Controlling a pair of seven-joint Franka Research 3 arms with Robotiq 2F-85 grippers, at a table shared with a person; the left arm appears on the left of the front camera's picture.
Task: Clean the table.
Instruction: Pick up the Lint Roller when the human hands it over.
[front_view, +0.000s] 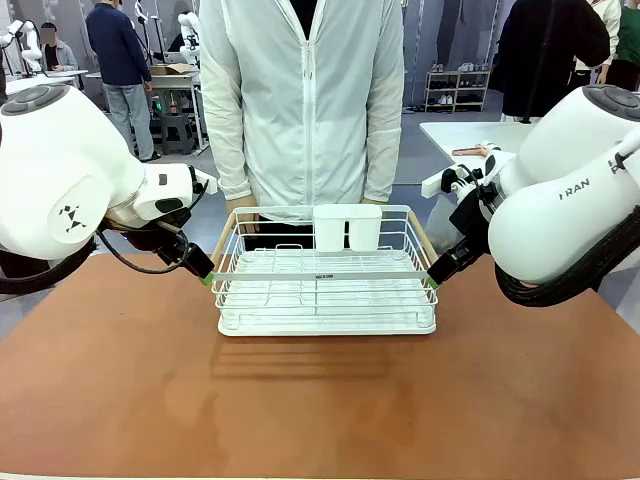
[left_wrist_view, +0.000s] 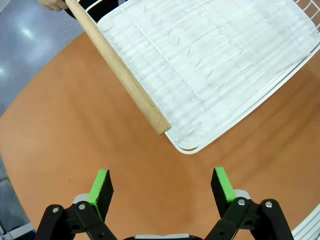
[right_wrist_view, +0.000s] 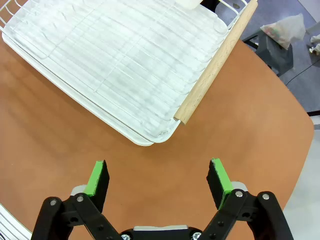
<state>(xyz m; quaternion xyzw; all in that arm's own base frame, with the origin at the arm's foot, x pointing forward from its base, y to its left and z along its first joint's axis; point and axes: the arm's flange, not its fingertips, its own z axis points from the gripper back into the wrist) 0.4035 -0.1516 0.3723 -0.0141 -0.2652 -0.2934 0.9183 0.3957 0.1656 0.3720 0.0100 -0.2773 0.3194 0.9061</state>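
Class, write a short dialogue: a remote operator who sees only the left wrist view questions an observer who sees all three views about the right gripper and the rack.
Operator: How does the right gripper stand?
Observer: The right gripper is open over the table, short of the white wire rack, and faces the end of its wooden handle.
Operator: What sits at the rack's far side?
Observer: A white holder stands at the far rim.

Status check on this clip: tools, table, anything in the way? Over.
Left tool and right tool open, empty, each short of a near corner of the white wire rack. Rack sits on the table, middle. Person at far edge.
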